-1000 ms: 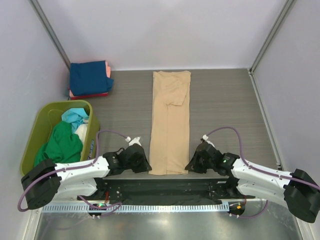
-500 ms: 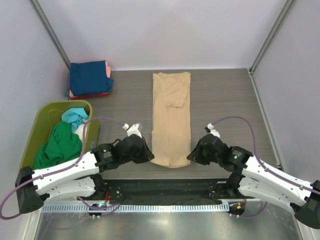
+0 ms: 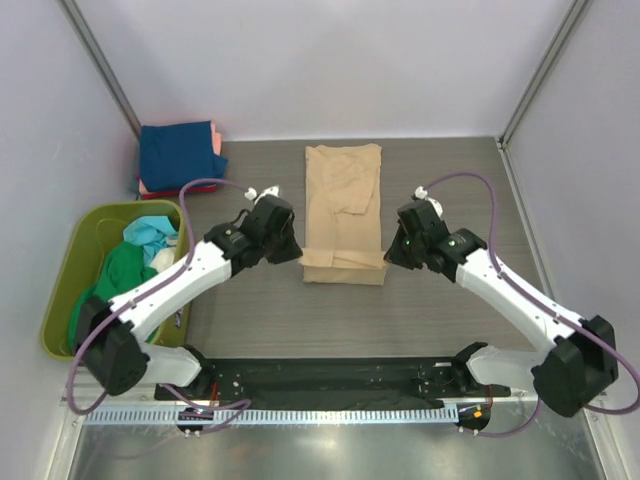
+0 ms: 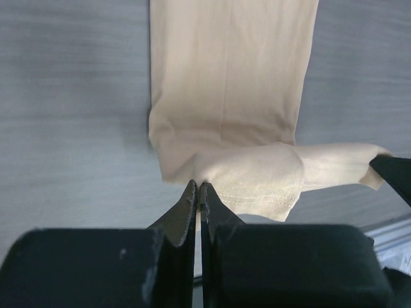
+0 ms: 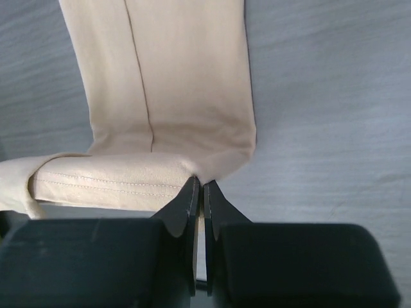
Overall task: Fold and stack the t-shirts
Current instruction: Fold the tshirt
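Where the tan t-shirt (image 3: 343, 190) lies mid-worktop (image 3: 450, 170), my left gripper (image 4: 197, 189) and right gripper (image 5: 198, 185) pinch its hem, which is doubled toward the far edge.

The long tan cloth t-shirt (image 4: 231, 77) is cut by the top edge in both wrist views. Under the folded navy blue t-shirt (image 3: 178, 152), the pink t-shirt (image 3: 217, 143) and the red t-shirt (image 3: 180, 191) show only thin edges.

A grey wood-grain tabletop (image 3: 450, 200) sits enclosed by plain pale lilac walls (image 3: 330, 60) on three sides, with slanted metal posts (image 3: 99, 60) at the back corners. Lighting is soft and even.
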